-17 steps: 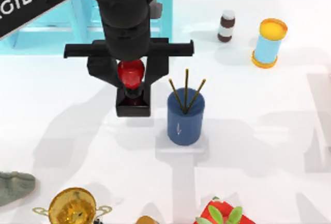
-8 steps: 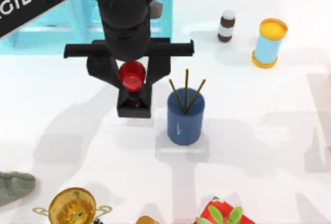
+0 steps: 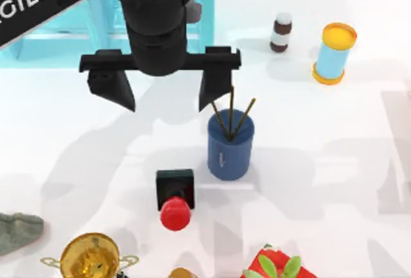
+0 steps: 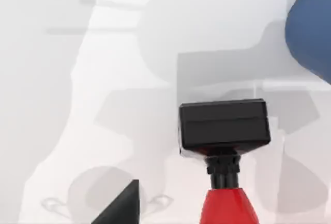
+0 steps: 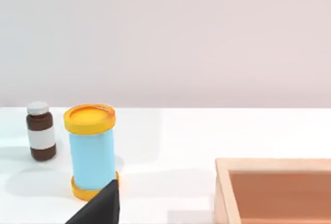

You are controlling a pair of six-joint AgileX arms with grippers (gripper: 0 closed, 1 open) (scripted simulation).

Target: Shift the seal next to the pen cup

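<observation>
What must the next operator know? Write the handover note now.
Left gripper: open, raised above the table, holding nothing.
Right gripper: idle, facing the light-blue can.
Seal: on the table just left of the pen cup, not touching it, apparently tipped with its red knob away from the gripper.
Done: seal sits beside the cup.
Left: perhaps stand it upright, then park the left arm.

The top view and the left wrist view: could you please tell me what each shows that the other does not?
The top view has the open left gripper raised above the table, the pen cup's sticks, a small bottle, a light-blue can and a gold trophy. The left wrist view gives a close look at the seal's black base side. Both share the seal lying left of the pen cup.
</observation>
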